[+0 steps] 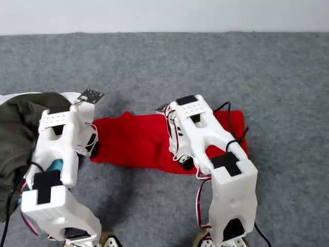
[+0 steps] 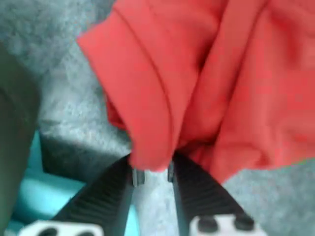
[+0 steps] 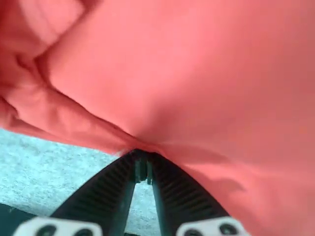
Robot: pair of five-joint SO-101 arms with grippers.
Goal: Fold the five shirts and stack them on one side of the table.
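Gripping a crumpled red cotton shirt (image 1: 139,141) lying mid-table, with the left gripper (image 2: 151,169) clamped on a bunched fold at its edge and the right gripper (image 3: 142,164) closed tight on a thin pinch of the same cloth. Probably risking a slip from that thin right-side pinch, or lifting only one layer and folding lopsided, or the left arm snagging the heap of dark olive-green shirts (image 1: 15,128) just beside it. Working on a grey felt-like table covering (image 1: 241,67), likely dragging at the fabric, with a plain white wall (image 1: 164,15) running behind.
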